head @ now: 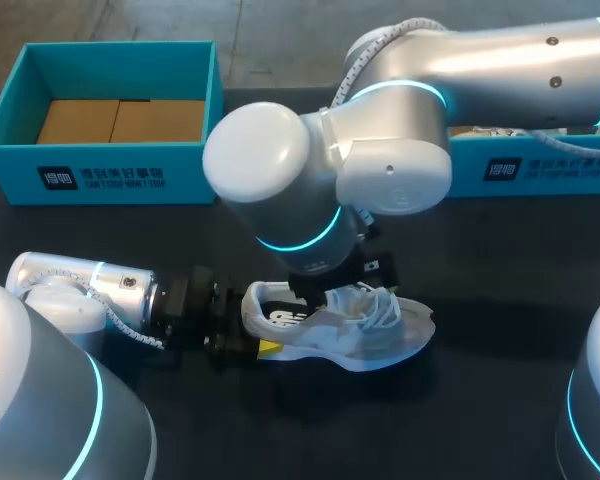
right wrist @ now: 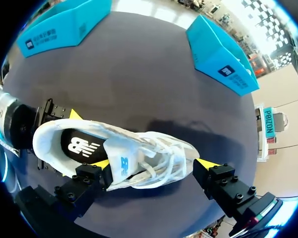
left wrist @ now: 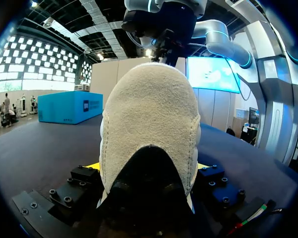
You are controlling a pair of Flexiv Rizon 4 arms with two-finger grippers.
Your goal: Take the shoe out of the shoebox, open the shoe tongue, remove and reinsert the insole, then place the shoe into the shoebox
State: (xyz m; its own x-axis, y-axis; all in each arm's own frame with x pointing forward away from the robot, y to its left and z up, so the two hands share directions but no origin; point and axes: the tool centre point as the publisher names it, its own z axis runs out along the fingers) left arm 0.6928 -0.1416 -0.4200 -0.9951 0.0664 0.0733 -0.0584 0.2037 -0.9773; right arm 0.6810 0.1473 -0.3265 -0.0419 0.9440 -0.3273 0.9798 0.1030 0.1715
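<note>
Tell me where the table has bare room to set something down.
Free: the table between the left shoebox and left arm; and between the shoe and the right shoebox. Crowded: the shoe, with left pincer and right pincer at it.

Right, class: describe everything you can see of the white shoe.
The shoe is a white mesh trainer with white laces, a dark insole and a blue-marked tongue folded to one side. It rests on its sole on the table. The left end effector clamps its suede-like heel; the right end effector hangs open, straddling the midfoot.
</note>
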